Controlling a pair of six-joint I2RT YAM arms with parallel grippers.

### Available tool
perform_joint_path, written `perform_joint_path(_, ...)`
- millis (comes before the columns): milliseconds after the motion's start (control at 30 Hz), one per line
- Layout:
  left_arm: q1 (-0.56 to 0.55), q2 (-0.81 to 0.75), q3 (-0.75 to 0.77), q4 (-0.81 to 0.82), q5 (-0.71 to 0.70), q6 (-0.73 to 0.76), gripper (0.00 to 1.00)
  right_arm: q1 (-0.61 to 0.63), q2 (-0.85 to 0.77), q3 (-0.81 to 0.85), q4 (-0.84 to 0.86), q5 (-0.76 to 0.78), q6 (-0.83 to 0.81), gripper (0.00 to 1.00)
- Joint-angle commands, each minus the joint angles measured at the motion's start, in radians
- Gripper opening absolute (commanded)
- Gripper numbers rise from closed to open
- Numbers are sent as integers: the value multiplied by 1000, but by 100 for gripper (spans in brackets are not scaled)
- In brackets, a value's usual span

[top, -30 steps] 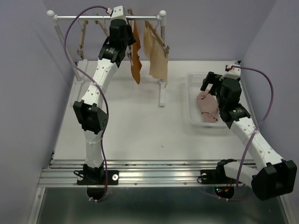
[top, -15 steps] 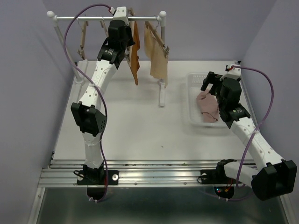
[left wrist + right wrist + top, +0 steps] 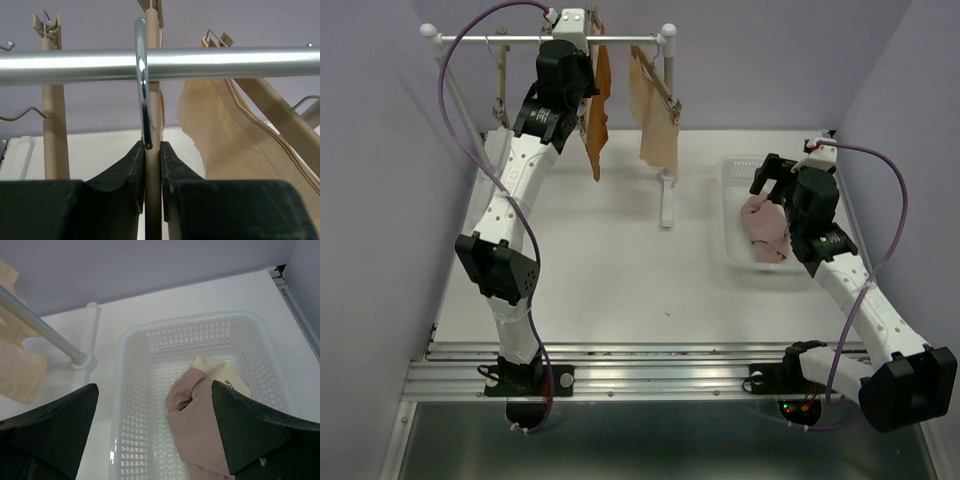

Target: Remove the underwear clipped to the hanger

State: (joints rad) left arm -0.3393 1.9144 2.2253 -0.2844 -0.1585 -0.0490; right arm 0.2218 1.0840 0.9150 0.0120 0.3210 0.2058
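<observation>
Rust-brown cloth underwear [image 3: 594, 120] hangs clipped to a wooden hanger with a steel hook [image 3: 153, 200] on the silver metal rail [image 3: 240, 57] at the far side of the white desk [image 3: 600, 260]. The left gripper [image 3: 151, 145] is raised to the rail, its jaws closed tight on the hanger's wooden stem just beneath the hook. Cream cloth underwear [image 3: 657, 115] hangs from a second wooden hanger [image 3: 272, 117] close on the right; a bare wooden hanger [image 3: 500, 85] hangs on the left. Pinkish-beige cloth underwear [image 3: 763, 228] lies crumpled in the white perforated plastic basket [image 3: 135, 390] at the desk's right side. The right gripper [image 3: 154, 387] hovers over that basket, jaws spread wide, holding nothing. The rack's white upright post [image 3: 667, 130] stands between the hung garments and the basket.
</observation>
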Motion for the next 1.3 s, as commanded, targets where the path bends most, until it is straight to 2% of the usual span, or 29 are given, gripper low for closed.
perform_joint_path(0, -7, -97, -44, 63, 2, 43, 0, -7, -33, 5, 54, -10, -9, 100)
perform_joint_path(267, -21, -190, -210, 80, 5, 70, 0, -7, -36, 12, 48, -40, -25, 100)
perform_joint_path(433, -41, -259, -318, 93, 11, 92, 0, -7, -35, 10, 51, -169, -88, 100)
perform_joint_path(467, -47, -294, -379, 108, 8, 98, 0, -7, -35, 12, 46, -212, -136, 100)
perform_joint_path(533, -70, -366, -497, 131, 7, 118, 0, -7, -32, 15, 34, -418, -201, 100)
perform_joint_path(567, -78, -392, -547, 137, 7, 118, 0, -7, -29, 16, 23, -419, -248, 100)
perform_joint_path(600, -82, -425, -593, 143, 16, 118, 0, -7, -24, 19, 8, -527, -272, 100)
perform_joint_path(633, -101, -455, -699, 152, 14, 107, 0, -7, -21, 21, 0, -578, -293, 100)
perform_joint_path(733, -141, -615, -894, 192, 36, 77, 0, -7, 10, 54, -61, -787, -412, 100)
perform_joint_path(800, -165, -664, -961, 176, 42, 63, 0, -7, 33, 85, -107, -937, -469, 100)
perform_joint_path(867, -203, -730, -1028, 131, 48, -4, 0, -7, 83, 157, -238, -1078, -616, 100)
perform_joint_path(967, -257, -825, -1111, 90, 106, -32, 0, -7, 140, 243, -463, -1166, -834, 100)
perform_joint_path(1033, -320, -873, -1153, 82, 164, -23, 0, -7, 190, 319, -597, -1227, -932, 100)
perform_joint_path(1100, -358, -932, -1210, 83, 215, 3, 0, -7, 224, 375, -693, -1264, -1081, 100)
perform_joint_path(1133, -392, -952, -1228, 65, 229, 24, 0, -7, 258, 433, -799, -1296, -1191, 100)
perform_joint_path(1267, -458, -974, -1254, 42, 316, 103, 0, 2, 327, 564, -1021, -1318, -1387, 100)
